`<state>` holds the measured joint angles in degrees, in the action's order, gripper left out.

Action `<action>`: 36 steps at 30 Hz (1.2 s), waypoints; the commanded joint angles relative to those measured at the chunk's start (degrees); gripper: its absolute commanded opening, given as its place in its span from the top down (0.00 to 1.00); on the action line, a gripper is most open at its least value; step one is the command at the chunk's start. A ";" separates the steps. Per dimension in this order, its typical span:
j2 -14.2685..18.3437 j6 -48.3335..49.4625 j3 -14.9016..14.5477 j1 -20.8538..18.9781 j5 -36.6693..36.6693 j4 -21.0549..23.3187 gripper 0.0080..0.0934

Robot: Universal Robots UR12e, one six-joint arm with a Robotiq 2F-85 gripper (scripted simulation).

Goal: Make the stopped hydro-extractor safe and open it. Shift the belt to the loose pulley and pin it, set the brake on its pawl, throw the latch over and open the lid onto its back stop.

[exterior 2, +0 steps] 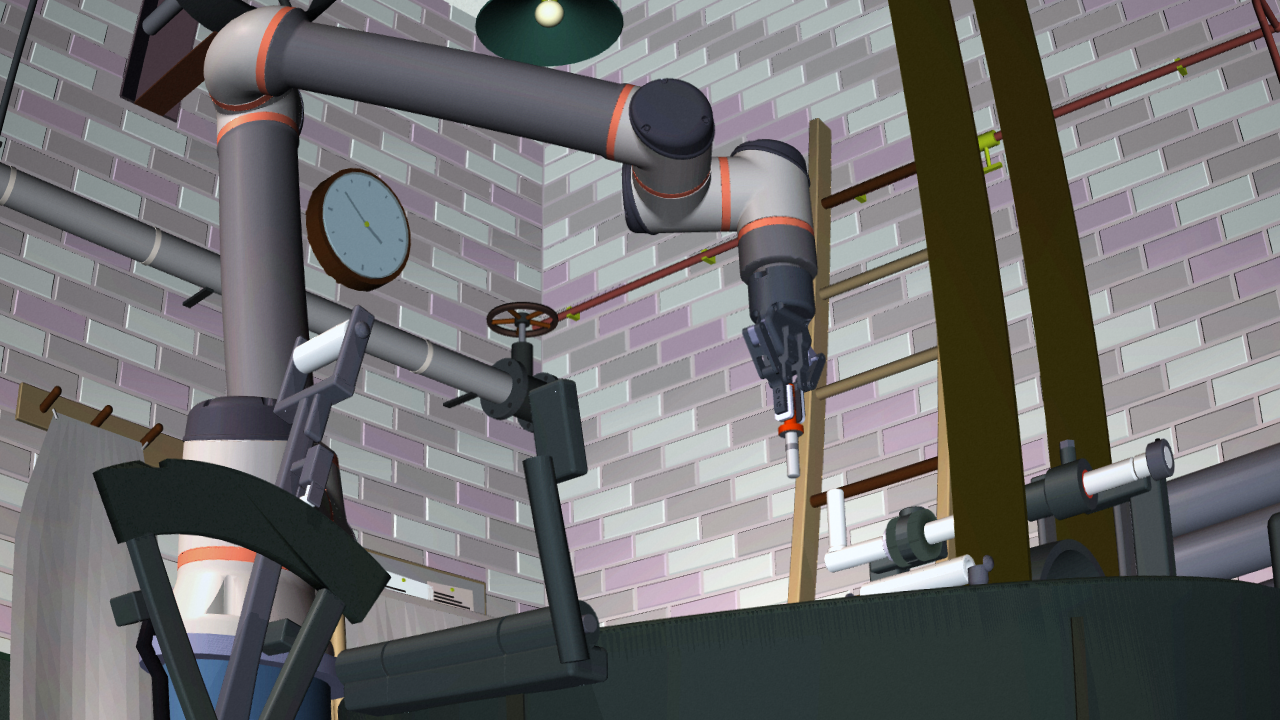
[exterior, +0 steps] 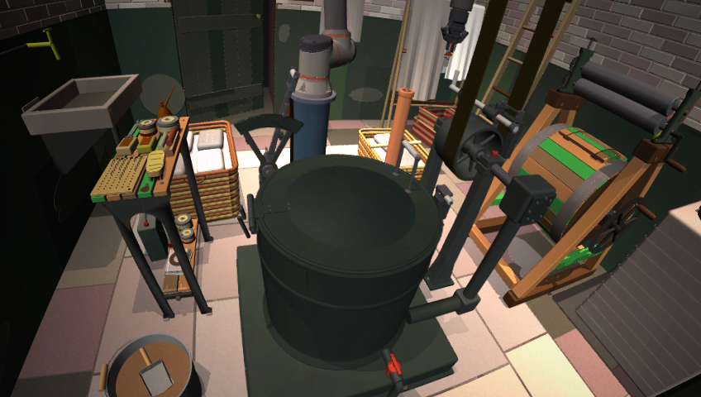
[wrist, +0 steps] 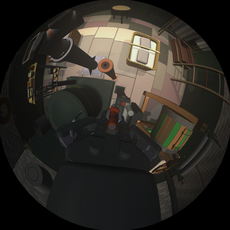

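Note:
The belt pulleys (exterior: pixel 471 147) are partly hidden behind the dark belt (exterior: pixel 472 83) that runs up out of view. I carry the pin (exterior 2: pixel 789 441), red-collared with a white tip, pointing down in my closed gripper (exterior 2: pixel 786 394) high above the belt shifter rod (exterior 2: pixel 904 537). The pin (wrist: pixel 113 120) sits between my fingers in the wrist camera. The hydro-extractor tub (exterior: pixel 344 256) stands below with its lid (exterior: pixel 344 206) closed. The brake lever (exterior 2: pixel 313 376) with its white grip rises over the toothed quadrant (exterior 2: pixel 224 510) at the tub's far left.
Behind stand a brick wall, a ladder (exterior 2: pixel 832 358) and hanging white sheets (exterior: pixel 433 44). A wooden washing drum (exterior: pixel 570 172) sits right of the pulleys. An orange pipe (exterior: pixel 401 123) and laundry baskets (exterior: pixel 209 167) stand behind the tub, with a workbench (exterior: pixel 142 167) to the left.

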<state>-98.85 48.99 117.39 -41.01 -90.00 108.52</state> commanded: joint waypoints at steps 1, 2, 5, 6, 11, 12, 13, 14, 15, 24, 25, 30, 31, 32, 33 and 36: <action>0.63 0.13 -0.64 0.13 0.00 0.13 1.00; 1.37 0.28 -1.27 0.28 0.00 0.24 1.00; 3.50 0.69 -3.14 0.68 0.00 0.51 1.00; 4.18 0.81 -3.75 0.80 0.00 0.58 1.00; 7.16 1.33 -6.56 1.32 0.00 0.76 1.00; 7.67 1.41 -7.06 1.40 0.00 0.78 1.00; 8.15 1.49 -7.53 1.48 0.00 0.79 1.00; 8.60 1.56 -7.97 1.55 0.00 0.79 1.00; 9.01 1.63 -8.39 1.62 0.00 0.79 1.00; 11.26 1.97 -10.70 1.96 0.00 0.73 1.00; 11.36 1.99 -10.80 1.97 0.00 0.73 1.00; 11.56 2.02 -11.01 2.00 0.00 0.72 1.00; 11.56 2.02 -11.02 2.00 0.00 0.72 1.00; 11.57 2.02 -11.02 2.00 0.00 0.73 1.00; 11.58 2.02 -11.01 2.01 0.00 0.75 1.00; 11.70 2.02 -10.80 2.01 0.00 1.06 1.00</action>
<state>-87.13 51.01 106.61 -39.00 -90.00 109.55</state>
